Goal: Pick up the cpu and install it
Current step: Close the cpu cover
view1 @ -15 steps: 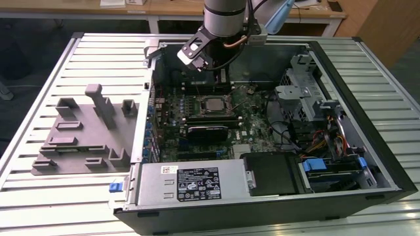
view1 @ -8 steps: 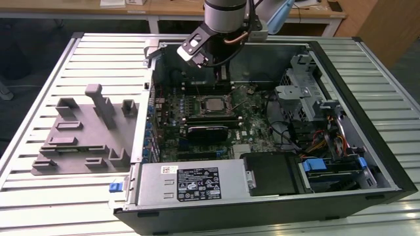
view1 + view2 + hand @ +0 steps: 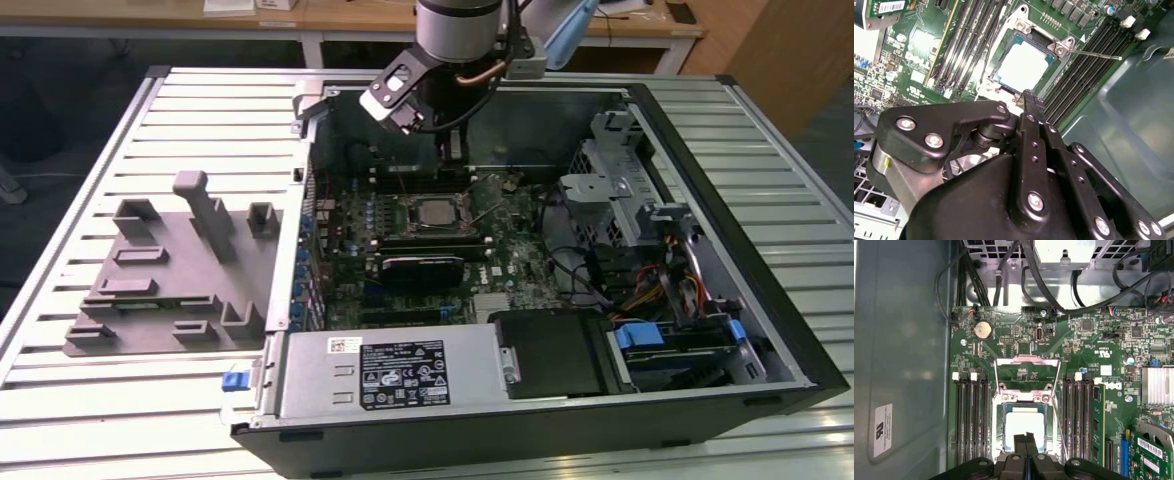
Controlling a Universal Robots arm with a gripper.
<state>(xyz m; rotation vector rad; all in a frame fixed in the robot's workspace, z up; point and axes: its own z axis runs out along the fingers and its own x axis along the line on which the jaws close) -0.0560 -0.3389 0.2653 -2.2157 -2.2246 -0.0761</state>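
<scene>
The cpu [image 3: 430, 213] lies flat in the motherboard socket inside the open computer case, its silver top facing up. It also shows in both wrist views [image 3: 1021, 65] [image 3: 1024, 424]. The socket's metal load plate [image 3: 1027, 371] stands swung open, and its thin lever [image 3: 1095, 54] sticks out to the side. My gripper [image 3: 454, 155] hangs above the board, just off the cpu toward the case's back wall. Its two black fingers are pressed together with nothing between them [image 3: 1025, 439] [image 3: 1029, 97]. The tips hover over the cpu's edge without touching it.
A grey fixture block [image 3: 174, 270] sits on the slatted table at the exterior view's left. In the case, the power supply [image 3: 387, 370] is at the front, and the drive cage [image 3: 621, 195] and cables [image 3: 667, 290] are at the right. Memory slots [image 3: 970, 415] flank the socket.
</scene>
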